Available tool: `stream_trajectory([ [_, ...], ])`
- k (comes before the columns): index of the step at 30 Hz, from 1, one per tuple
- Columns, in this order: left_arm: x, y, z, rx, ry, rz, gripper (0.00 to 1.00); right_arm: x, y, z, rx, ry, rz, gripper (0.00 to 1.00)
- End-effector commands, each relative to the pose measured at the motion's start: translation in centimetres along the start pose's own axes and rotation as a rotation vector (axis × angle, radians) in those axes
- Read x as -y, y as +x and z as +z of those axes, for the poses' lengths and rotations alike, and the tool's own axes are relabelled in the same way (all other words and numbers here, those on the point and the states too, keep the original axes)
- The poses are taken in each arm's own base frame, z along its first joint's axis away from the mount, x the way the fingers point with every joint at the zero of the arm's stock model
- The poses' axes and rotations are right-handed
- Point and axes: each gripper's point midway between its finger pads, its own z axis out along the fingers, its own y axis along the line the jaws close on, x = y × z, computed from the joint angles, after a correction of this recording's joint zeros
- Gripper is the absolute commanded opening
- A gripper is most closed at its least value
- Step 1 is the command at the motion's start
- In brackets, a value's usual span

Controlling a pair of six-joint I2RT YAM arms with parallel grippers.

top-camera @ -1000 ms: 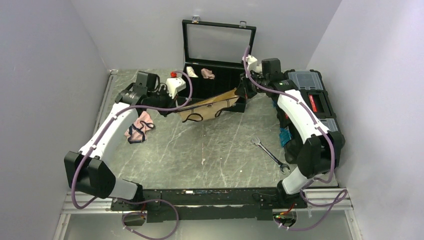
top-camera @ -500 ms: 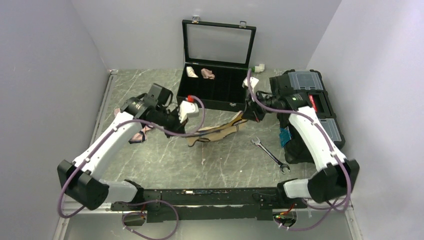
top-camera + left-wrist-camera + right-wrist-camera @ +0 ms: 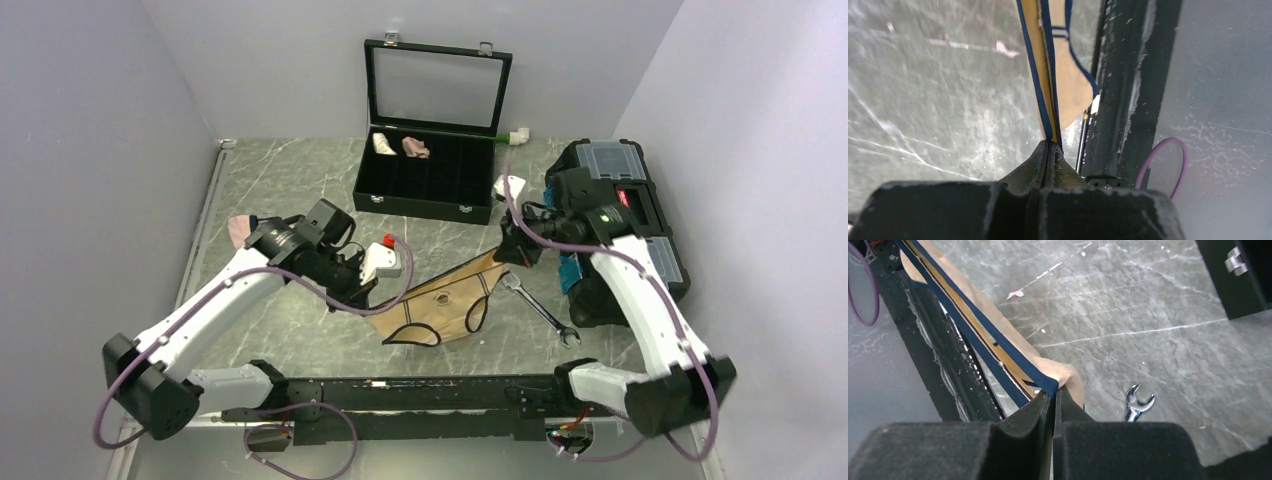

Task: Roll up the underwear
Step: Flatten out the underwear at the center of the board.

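The tan-beige underwear (image 3: pixel 440 305) with navy edging hangs stretched between my two grippers over the near middle of the table, its lower part touching the surface. My left gripper (image 3: pixel 372 297) is shut on its left waistband end; in the left wrist view (image 3: pixel 1050 145) the navy-edged band (image 3: pixel 1044 75) runs straight out from the closed tips. My right gripper (image 3: pixel 507 252) is shut on the right end; in the right wrist view (image 3: pixel 1053 392) the band (image 3: pixel 983 335) leads away from the tips.
An open black case (image 3: pixel 428 180) with a cream roll (image 3: pixel 383 143) and a pink roll (image 3: pixel 414 147) stands at the back. A wrench (image 3: pixel 540 308) lies right of the underwear. A black toolbox (image 3: pixel 620 215) sits at right. Pink underwear (image 3: pixel 238 230) lies behind the left arm.
Both grippers have carried the underwear from in front of the case toward the near edge. The left arm now covers most of the pink underwear.
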Motion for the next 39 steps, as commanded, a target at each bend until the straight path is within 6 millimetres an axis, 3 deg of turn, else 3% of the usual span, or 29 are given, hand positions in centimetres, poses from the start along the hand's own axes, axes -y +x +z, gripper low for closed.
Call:
stream_trajectory([
  [1,-4.4,4.0,2.7,-0.097,-0.043,-0.133,0.0,5.2,0.1,4.4,-0.07,0.046,0.113,0.06],
  [4,-9.5,6.7,4.7,-0.145,-0.081,-0.293,0.0,9.3,2.3,9.9,-0.187,0.042,0.214,0.1],
  [7,-13.8,8.9,5.9,-0.174,-0.138,-0.437,0.0,12.9,2.8,14.6,-0.243,0.026,0.283,0.19],
  [9,-15.9,9.8,6.3,-0.174,-0.178,-0.5,0.0,14.9,1.7,17.1,-0.229,0.013,0.299,0.25],
  [13,-18.1,11.1,6.8,-0.194,-0.225,-0.588,0.0,16.9,0.0,20.0,-0.221,0.003,0.302,0.51],
  [18,-19.2,12.0,6.6,-0.205,-0.296,-0.627,0.01,17.0,-2.4,20.3,-0.175,-0.021,0.285,0.72],
  [23,-19.5,12.3,6.0,-0.208,-0.339,-0.642,0.06,16.2,-3.6,18.9,-0.157,-0.03,0.255,0.76],
  [28,-19.6,12.8,4.9,-0.218,-0.376,-0.637,0.11,14.0,-2.2,17.1,-0.19,-0.061,0.225,0.76],
  [33,-20.0,12.8,3.6,-0.201,-0.414,-0.632,0.35,11.6,0.1,16.0,-0.206,-0.106,0.171,0.73],
  [36,-20.3,12.3,2.6,-0.176,-0.439,-0.619,0.54,10.6,1.2,16.1,-0.203,-0.124,0.149,0.71],
  [39,-20.4,11.5,1.8,-0.138,-0.456,-0.6,0.66,9.8,1.9,16.9,-0.2,-0.158,0.138,0.68],
])
